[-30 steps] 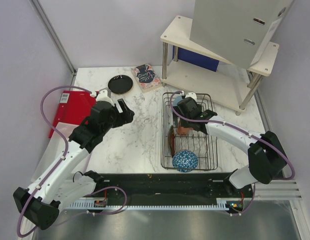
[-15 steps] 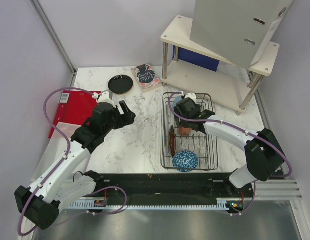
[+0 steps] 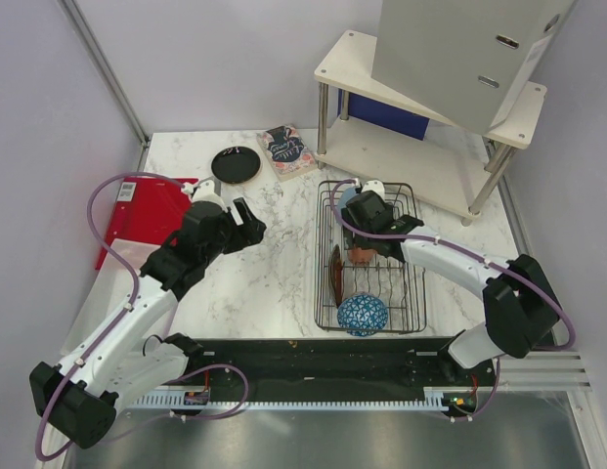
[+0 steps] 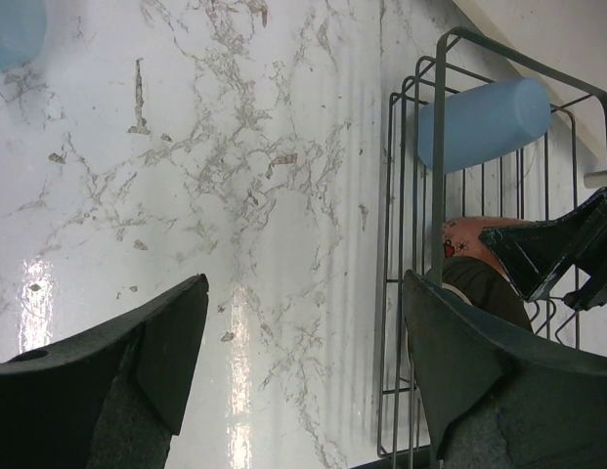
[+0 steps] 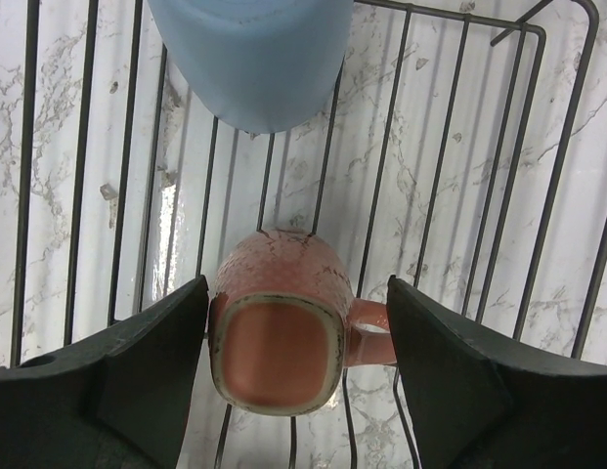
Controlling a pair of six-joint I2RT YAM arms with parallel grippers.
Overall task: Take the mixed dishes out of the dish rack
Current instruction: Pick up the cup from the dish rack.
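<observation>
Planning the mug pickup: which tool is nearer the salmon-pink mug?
Right. The right tool straddles the salmon-pink mug in the dish rack; the left tool is over the table, outside the rack.

Black wire dish rack [image 3: 406,293] holds salmon-pink mug [image 5: 277,354], light-blue cup [image 5: 249,59] lying beside, patterned bowl [image 3: 363,315] at near end.

A robot lab cell: plain grey partition walls [image 3: 49,107] box in a marble-look surface [image 3: 279,269], two white arms [image 3: 132,308] bolted to a black rail [image 3: 323,369] at six o'clock.
</observation>
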